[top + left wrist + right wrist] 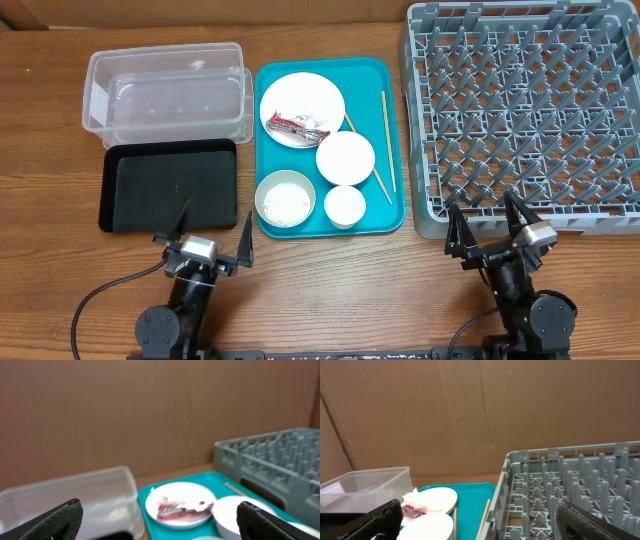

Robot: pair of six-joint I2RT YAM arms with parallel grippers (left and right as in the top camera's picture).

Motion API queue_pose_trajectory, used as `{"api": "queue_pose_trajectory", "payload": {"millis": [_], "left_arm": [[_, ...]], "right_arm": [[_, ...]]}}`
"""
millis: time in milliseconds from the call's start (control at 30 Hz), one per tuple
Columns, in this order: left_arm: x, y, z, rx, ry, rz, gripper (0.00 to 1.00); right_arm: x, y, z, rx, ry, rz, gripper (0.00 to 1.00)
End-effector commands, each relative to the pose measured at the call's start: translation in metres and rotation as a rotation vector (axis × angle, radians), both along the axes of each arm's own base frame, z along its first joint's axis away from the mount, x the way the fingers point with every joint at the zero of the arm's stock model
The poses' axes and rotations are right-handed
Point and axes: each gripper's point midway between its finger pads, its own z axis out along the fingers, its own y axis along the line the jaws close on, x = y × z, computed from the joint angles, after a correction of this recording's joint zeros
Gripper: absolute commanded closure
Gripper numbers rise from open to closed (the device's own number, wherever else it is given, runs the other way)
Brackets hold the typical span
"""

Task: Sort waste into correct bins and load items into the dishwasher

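Far left, the clear tub (pixel 165 90) and, nearer the robot, the black tray (pixel 170 185) wait for waste. The left gripper (pixel 219 207) hangs at the black tray's near right corner, its jaws spread and holding nothing.

Ahead and to its right on the teal tray (pixel 368 80) sits the plate (pixel 310 92), carrying the wrapper (pixel 288 124) and the napkin (pixel 316 121). Closest to this gripper is the bowl (pixel 262 195) of rice (pixel 285 205), just off to its right. A second bowl (pixel 345 157) and the cup (pixel 344 206) stand beside it.

Two chopsticks (pixel 386 140) lie along the teal tray's right side. Their long axes run roughly away from the robot, and one is angled under the second bowl's edge.

At right, the rack (pixel 530 110) holds nothing. The right gripper (pixel 480 202) hovers over its near left corner, also parted and empty.

The waste on the plate lies nearer the left arm, which also sits beside both bins, so it looks the likelier one to start. The chopsticks and the rack fall to the right arm's side.
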Motion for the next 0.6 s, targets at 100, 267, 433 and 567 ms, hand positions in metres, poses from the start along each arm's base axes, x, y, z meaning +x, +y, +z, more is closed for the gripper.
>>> {"api": "queue_pose_trajectory", "payload": {"millis": [100, 267, 433, 567], "left_arm": [[-0.018, -0.014, 0.071, 0.063, -0.126, -0.079, 0.00], [-0.006, -0.028, 0.101, 0.145, -0.060, -0.157, 0.00], [0.026, -0.040, 0.128, 0.169, 0.091, -0.237, 0.00], [0.063, -0.041, 0.147, 0.217, 0.198, -0.248, 0.00]], "right_arm": [[-0.021, 0.009, 0.065, 0.011, -0.124, 0.059, 0.00], [-0.028, 0.018, 0.095, -0.004, -0.137, 0.115, 0.00], [-0.020, 0.021, 0.110, -0.008, -0.056, 0.131, 0.00], [-0.012, 0.023, 0.127, -0.010, -0.016, 0.143, 0.00]]}}
